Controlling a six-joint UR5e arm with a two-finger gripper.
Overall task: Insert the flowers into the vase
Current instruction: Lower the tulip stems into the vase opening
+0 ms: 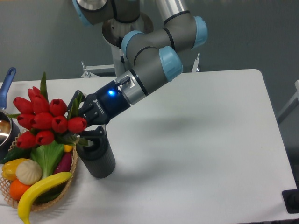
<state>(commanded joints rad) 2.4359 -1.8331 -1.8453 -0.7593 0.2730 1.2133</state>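
Fingers (80, 100) of your gripper (83, 116) are clamped on the flowers (44, 120) at the leafy stems, bunch tilted with red heads pointing left. Going left to right: blue-handled pot (5, 93) at the table edge; wicker basket (70, 179) of fruit and vegetables below the blooms; the tulip heads hang over the basket, stem ends sitting at the mouth of the vase (96, 157). You cannot tell how deep they reach. Vase stands upright, touching the basket's right side.
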